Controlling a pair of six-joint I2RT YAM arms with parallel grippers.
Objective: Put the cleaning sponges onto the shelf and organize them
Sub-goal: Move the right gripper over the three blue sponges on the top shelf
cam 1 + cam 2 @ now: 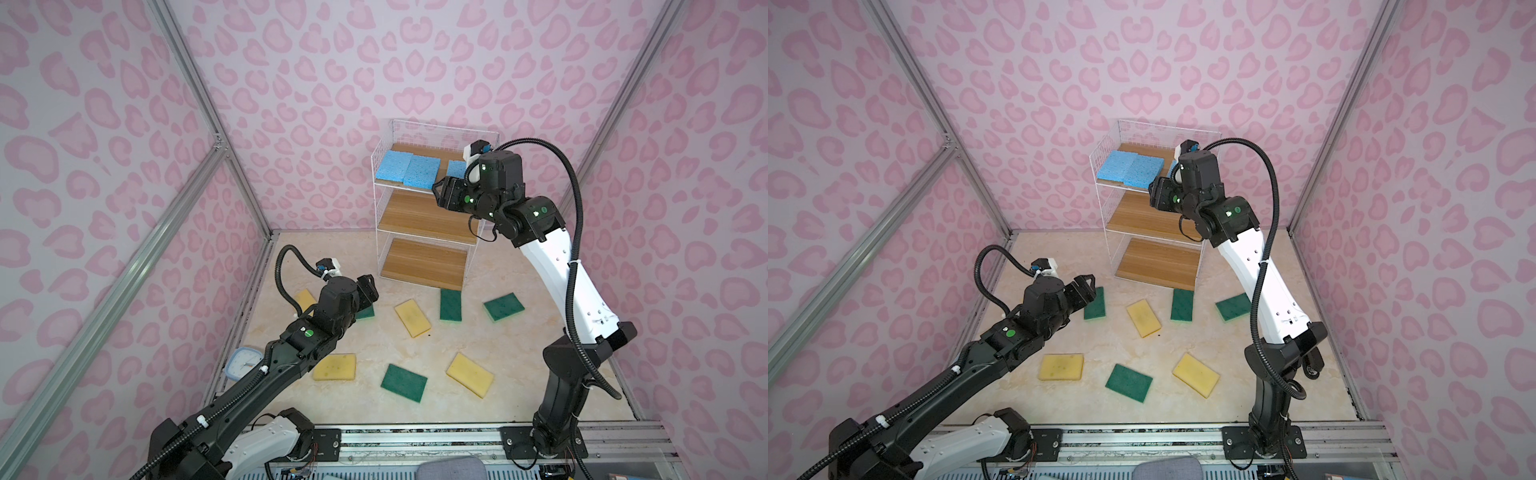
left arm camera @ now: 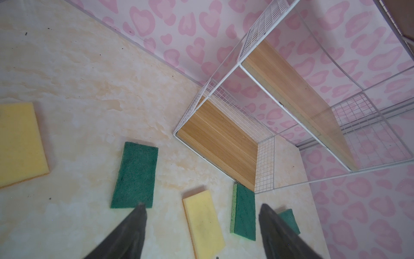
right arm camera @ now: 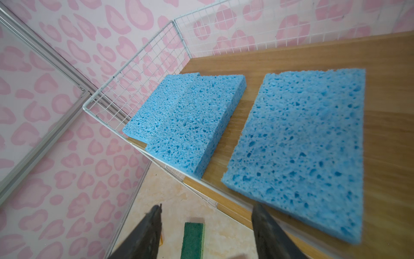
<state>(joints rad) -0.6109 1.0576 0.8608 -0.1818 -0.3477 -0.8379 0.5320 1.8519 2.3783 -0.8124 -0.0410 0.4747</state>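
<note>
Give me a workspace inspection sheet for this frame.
Surface: beige marbled table, dark specks.
Job's things: three blue sponges on the shelf top board; four yellow sponges and four green sponges loose on the table.
Clutter: small blue clock by the table's left edge.
Grippers: left pincer open, empty, over the table; right pincer open, empty, at the top board.
Cables: two looping black corrugated hoses.
Surroundings: pink patterned walls, aluminium frame.

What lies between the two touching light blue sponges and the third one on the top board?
Only a bare strip of the light brown wooden board, seen in the right wrist view.
</note>
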